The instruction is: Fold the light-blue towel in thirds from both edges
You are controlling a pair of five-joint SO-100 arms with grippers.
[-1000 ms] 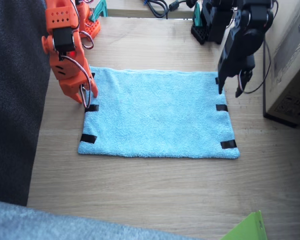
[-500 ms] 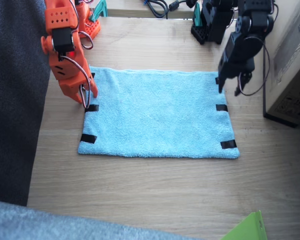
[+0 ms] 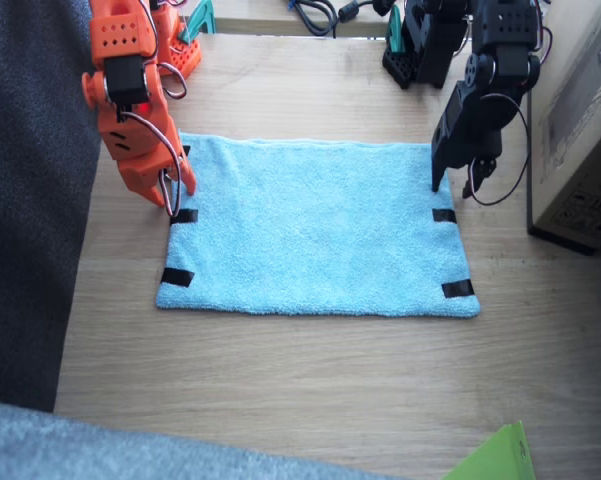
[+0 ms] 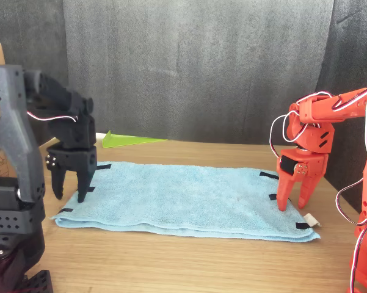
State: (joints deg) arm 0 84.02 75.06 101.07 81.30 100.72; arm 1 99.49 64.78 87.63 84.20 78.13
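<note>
Light-blue towel (image 3: pixel 315 228) is lying flat and unfolded on the desk (image 3: pixel 310 390); it looks soft, light and limp, likely sagging when lifted. Best holds: the taped edges (image 3: pixel 445 215). Right end effector (image 3: pixel 170 195) and left end effector (image 3: pixel 453 180) are both hovering open, gripping nothing.

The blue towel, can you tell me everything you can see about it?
The light-blue towel is a fluffy rectangle lying flat and unfolded on the wooden table. Short black tape strips mark its short sides, and a small white tag pokes out at one corner. The orange right gripper reaches down at one short edge, the black left gripper at the other; neither has lifted it.
</note>
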